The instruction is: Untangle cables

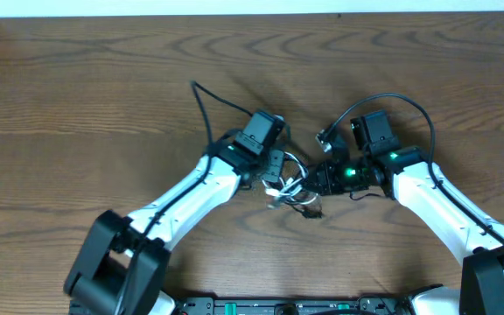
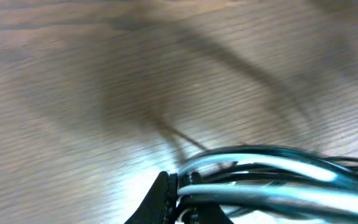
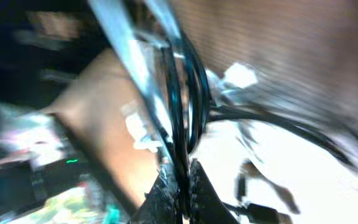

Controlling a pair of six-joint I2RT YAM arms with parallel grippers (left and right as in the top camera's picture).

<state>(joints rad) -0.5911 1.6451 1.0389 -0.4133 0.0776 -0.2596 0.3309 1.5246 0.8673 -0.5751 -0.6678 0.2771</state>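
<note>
thin white and black cables (image 1: 289,185) tangled mid table (image 1: 103,87), between both arms. left gripper (image 2: 174,198) clamped on the bundle, right gripper (image 3: 180,177) pinched tight on black strands. likely light, floppy, slippery; best grabbed on one strand just outside the knot. no containers in view.

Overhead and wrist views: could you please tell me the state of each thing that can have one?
cables, tangled in one bunch, white and black strands together, gripped from both sides.
left end effector, shut on the cables.
right end effector, shut on the cables.
</note>
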